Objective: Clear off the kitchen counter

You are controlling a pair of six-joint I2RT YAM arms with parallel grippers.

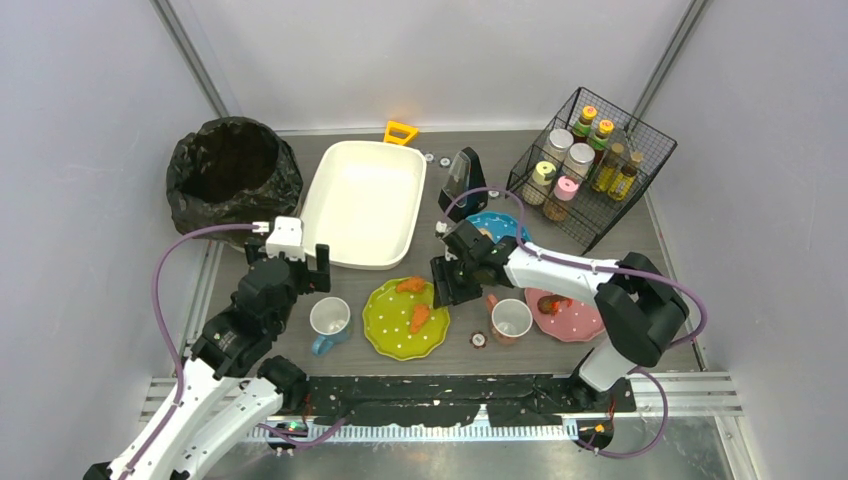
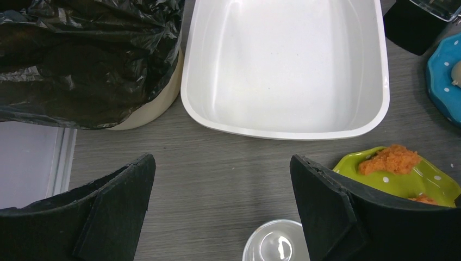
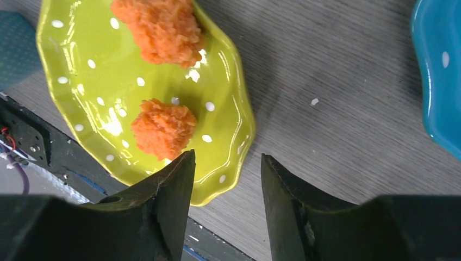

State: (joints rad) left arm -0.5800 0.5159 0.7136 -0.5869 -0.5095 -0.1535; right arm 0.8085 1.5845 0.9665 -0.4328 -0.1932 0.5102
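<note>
Straddling green plate (image 3: 87,92) rim: right claw (image 3: 227,163).

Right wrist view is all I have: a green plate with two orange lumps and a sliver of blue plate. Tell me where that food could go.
Observer: A bin lined with a black bag stands open-topped at the far left, beyond the left arm.
Operator: Report on any container closer than that.
Observer: A white tub sits just behind the green plate, and there is nothing in it.
Operator: Give me the left gripper's state.
Observer: The left gripper is wide open and holds nothing. It hangs over bare counter with a white mug just below it.
</note>
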